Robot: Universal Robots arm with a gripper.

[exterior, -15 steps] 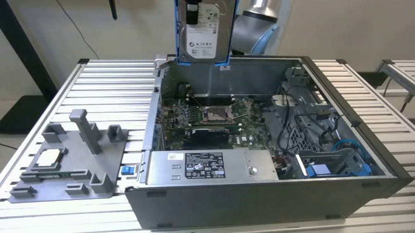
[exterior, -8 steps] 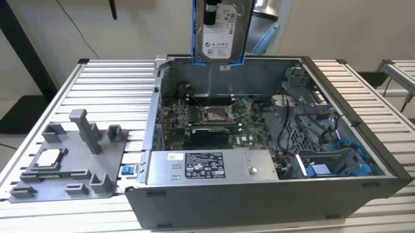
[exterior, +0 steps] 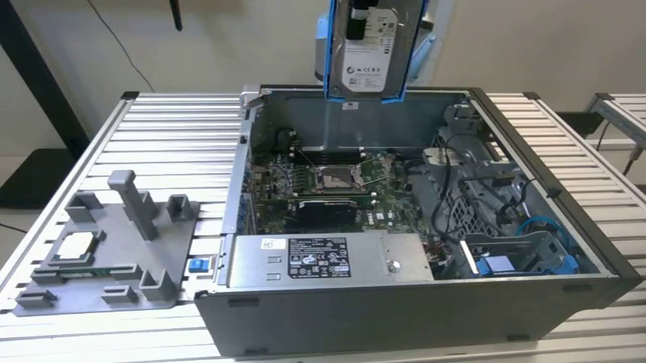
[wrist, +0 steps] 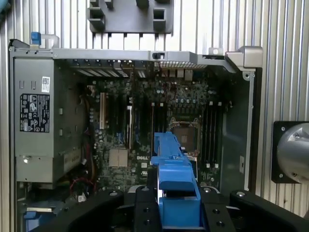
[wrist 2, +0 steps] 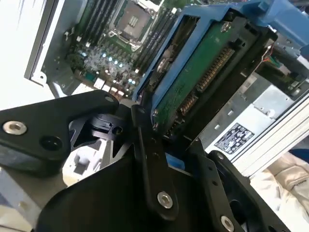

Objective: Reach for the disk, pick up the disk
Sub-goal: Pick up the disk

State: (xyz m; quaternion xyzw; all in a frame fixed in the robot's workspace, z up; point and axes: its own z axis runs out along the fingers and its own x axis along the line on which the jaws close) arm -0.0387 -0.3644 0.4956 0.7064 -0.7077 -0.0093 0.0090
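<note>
Hand (wrist 2: 159,159) grips the disk (exterior: 365,53) by its blue rails, aloft over the open computer case (exterior: 545,181); rigid, dense, shock-sensitive, so the rails suit.

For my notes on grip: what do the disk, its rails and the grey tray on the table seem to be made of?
The disk: likely metal, silver-grey under a white label; its underside shows a green circuit board. The rails: probably plastic, uniform matte blue. The grey tray: seemingly moulded plastic, dull and even-coloured.
</note>
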